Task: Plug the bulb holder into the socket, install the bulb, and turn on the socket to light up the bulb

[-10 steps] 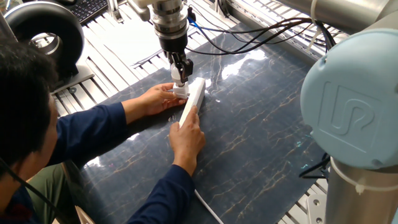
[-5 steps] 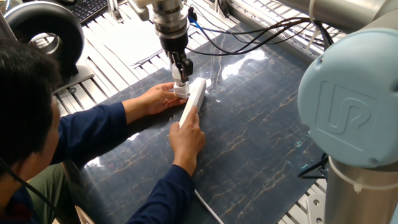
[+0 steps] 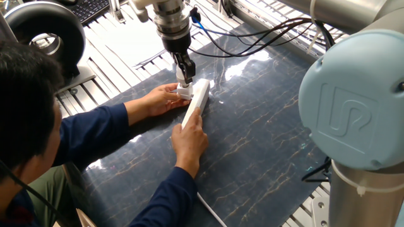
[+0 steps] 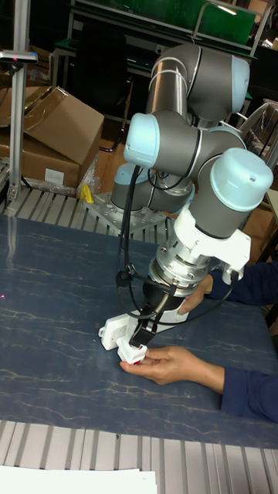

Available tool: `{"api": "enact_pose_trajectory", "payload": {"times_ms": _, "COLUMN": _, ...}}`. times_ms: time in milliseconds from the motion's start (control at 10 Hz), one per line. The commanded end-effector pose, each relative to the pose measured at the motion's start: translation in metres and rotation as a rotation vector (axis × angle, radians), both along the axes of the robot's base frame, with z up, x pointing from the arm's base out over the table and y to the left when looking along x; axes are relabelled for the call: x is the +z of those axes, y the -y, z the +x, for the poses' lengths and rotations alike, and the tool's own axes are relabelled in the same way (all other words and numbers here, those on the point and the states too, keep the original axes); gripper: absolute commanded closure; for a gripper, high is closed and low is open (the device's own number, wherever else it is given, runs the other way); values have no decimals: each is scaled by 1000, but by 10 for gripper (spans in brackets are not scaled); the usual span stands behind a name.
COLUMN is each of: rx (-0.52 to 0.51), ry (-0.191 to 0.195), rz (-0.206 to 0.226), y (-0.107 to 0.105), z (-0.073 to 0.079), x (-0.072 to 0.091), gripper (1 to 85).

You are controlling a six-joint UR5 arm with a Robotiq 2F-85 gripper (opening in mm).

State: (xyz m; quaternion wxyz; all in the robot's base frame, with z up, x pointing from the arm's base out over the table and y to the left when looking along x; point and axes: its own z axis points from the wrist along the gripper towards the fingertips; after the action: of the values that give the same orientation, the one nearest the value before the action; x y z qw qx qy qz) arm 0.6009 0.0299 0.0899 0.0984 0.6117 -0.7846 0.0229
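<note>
Black two-finger gripper, jaws pinching the white bulb, is holding it at the small white cube-shaped bulb holder beside the long white socket strip, which a person's hands are steadying on the worktop.

Socket on table (marbled)

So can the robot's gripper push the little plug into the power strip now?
No. The gripper holds the bulb, not the plug. The person's hands only steady the plug and strip.

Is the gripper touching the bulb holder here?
Not touching. The gripper fingers are closed on the bulb, above the holder, which rests against the person's hand.
</note>
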Motion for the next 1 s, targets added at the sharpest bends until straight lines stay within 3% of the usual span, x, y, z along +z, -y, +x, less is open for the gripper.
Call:
{"api": "enact_pose_trajectory", "payload": {"times_ms": 0, "rx": -15, "ry": -1, "rz": -1, "y": -2, "z": 0, "x": 0, "gripper": 840}}
{"api": "enact_pose_trajectory", "payload": {"times_ms": 500, "rx": -16, "ry": -5, "rz": -21, "y": 0, "z": 0, "x": 3, "gripper": 840}}
{"api": "enact_pose_trajectory", "payload": {"times_ms": 900, "rx": -92, "ry": 3, "rz": 38, "y": -16, "z": -2, "x": 3, "gripper": 840}}
